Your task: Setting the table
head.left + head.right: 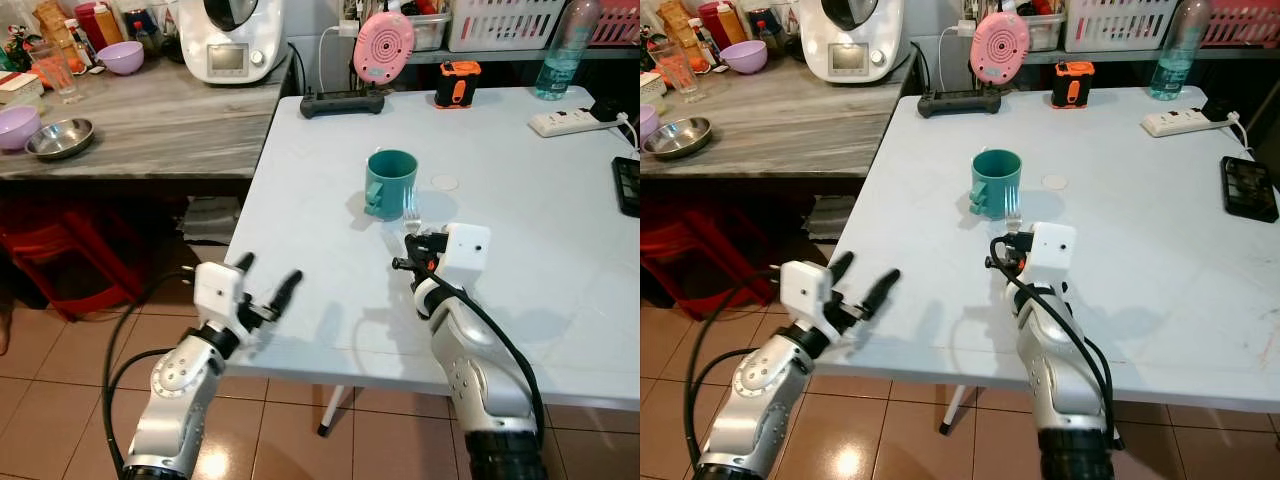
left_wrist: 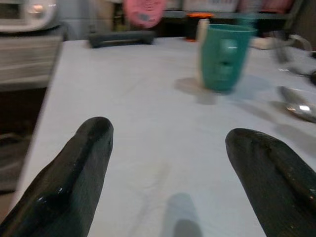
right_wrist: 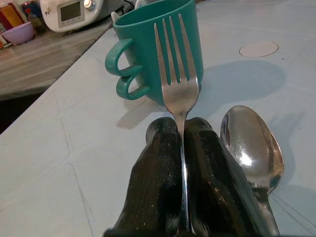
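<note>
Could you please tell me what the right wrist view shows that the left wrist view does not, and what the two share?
Right wrist view: the right hand shut on a fork, tines toward the mug, with the spoon lying beside its fingers.

Left wrist view: the left hand open over bare table, plus the pink gadget and black tray at the far edge.

Both: the teal mug, the white table, part of the spoon, and the white appliance on the counter.

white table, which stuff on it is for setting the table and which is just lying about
For the job:
silver metal fork clamped in the right gripper
silver metal spoon
teal plastic mug

Lying about:
pink round gadget
orange and black device
white power strip
clear plastic bottle
black phone
</note>
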Tool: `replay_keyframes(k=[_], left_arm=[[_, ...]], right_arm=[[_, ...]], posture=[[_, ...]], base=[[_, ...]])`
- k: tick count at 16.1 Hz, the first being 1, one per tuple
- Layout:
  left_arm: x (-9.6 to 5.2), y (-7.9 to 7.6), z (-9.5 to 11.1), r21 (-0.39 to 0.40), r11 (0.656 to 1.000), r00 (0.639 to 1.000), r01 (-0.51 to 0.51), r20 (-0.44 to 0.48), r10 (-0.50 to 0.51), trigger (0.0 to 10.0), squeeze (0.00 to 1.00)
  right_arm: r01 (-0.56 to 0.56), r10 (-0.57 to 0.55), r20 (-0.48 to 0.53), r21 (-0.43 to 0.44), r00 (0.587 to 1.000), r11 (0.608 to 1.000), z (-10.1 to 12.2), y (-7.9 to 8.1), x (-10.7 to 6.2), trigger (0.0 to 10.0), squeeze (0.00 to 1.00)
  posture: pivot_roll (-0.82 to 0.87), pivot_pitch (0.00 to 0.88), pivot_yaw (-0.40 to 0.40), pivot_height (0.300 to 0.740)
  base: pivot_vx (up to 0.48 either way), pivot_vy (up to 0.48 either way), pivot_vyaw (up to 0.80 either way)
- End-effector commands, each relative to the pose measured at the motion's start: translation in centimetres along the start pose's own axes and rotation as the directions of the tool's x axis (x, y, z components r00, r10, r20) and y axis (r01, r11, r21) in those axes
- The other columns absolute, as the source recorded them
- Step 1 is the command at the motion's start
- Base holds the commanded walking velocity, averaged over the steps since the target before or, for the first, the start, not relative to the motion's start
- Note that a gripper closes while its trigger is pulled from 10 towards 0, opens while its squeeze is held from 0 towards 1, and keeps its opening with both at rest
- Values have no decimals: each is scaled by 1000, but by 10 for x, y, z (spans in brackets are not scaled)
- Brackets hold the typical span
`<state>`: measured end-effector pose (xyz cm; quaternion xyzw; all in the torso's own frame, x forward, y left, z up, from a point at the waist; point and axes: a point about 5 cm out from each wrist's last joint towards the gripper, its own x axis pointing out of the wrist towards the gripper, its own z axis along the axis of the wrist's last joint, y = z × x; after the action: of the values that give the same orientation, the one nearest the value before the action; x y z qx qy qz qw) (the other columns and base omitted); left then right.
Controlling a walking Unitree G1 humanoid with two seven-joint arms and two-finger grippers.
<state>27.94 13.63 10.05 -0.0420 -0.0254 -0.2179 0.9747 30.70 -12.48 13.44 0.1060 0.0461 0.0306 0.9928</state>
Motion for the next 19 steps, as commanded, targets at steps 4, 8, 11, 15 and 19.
replay_keyframes(k=[4,8,11,15,19], left_arm=[[5,9,1,-44,996,997,-77,8,78,10000,0],[8,9,1,-54,996,997,-73,13,74,10000,0],[10,8,1,-55,996,997,-72,13,73,10000,0],[10,10,0,-48,996,997,-77,12,78,10000,0],[11,13,2,-42,996,996,-83,17,84,10000,0]], right_arm=[[-20,24,73,-48,997,999,6,5,-9,10000,0],[-3,7,69,-56,998,998,4,1,-9,10000,0],[2,2,64,-64,998,998,2,-1,-8,10000,0],[13,-7,72,-71,997,997,2,-1,-8,10000,0],[6,-1,77,-69,997,998,1,1,-8,10000,0]], posture=[[-69,25,100,740],[-75,17,103,740],[-76,8,99,740],[-71,3,100,740],[-67,2,100,740]], base=[[0,0,0],[0,343,-420],[0,399,-652],[0,405,-534],[0,413,-234]])
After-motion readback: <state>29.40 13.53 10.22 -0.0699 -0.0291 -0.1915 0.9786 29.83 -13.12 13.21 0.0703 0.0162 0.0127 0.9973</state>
